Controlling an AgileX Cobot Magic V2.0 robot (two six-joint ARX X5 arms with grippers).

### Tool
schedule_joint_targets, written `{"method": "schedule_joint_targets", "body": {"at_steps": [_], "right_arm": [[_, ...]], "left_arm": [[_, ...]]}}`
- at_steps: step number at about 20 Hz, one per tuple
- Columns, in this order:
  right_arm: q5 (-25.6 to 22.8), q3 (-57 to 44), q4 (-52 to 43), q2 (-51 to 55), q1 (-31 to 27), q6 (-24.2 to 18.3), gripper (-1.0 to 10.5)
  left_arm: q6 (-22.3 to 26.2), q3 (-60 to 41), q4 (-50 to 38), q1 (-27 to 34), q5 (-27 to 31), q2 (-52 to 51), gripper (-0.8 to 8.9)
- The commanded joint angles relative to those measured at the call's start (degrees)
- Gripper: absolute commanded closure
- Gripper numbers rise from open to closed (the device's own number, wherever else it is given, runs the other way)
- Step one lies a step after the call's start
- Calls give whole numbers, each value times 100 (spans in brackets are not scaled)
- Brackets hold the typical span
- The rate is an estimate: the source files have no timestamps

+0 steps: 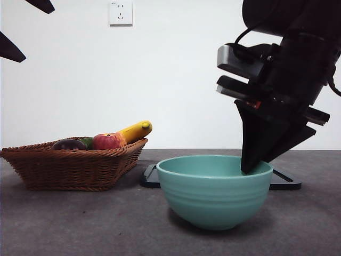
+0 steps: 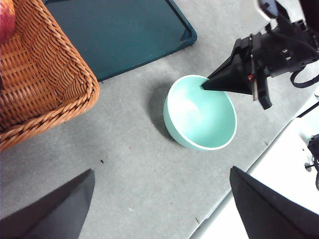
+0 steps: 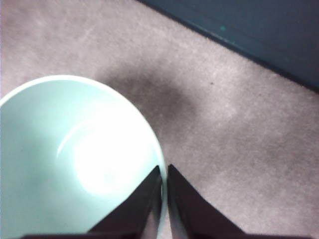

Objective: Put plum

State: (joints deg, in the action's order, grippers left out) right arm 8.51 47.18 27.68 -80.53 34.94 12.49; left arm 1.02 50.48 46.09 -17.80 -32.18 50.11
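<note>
- the right hand (image 1: 253,166) has its two jaws pressed together on the rim of the teal bowl (image 1: 213,192), one jaw inside and one outside; judging by this, the step in hand is placing the bowl, not the fruit.
- the plum (image 1: 68,144) lies in the wicker basket (image 1: 74,168), beside the red apple (image 1: 108,141) and a banana (image 1: 136,130), well apart from the bowl, which is bare inside.
- the left hand (image 2: 159,209) hangs spread wide, high above the surface (image 1: 80,224), holding nothing.
- next move likely calls for letting go of the rim, then a reach into the basket for the plum.
- grey felt-like surface, dark tray (image 2: 119,35) behind the bowl, white wall with a socket (image 1: 120,12).
</note>
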Motion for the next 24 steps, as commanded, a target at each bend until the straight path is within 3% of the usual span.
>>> {"method": "schedule_joint_targets", "body": {"at_steps": [1,9,12,14,24], "right_arm": [[-24,37,-20,-81,57,57,936],[-142,37,236,-109,57,17,928],[-140,37,232,-109,57,66,738],[-151,39,195,-105,57,66,671],[-444,841,734,833,-44,-129,671]], "left_arm": [[114,59,-31,-22,-44,26,380],[114,59,-35,-22,-44,26,380],[114,59,-35,-22,-42,26,380],[114,59,-35,-22,-42,26,380],[114,59,-39,-22,-44,26,380]]}}
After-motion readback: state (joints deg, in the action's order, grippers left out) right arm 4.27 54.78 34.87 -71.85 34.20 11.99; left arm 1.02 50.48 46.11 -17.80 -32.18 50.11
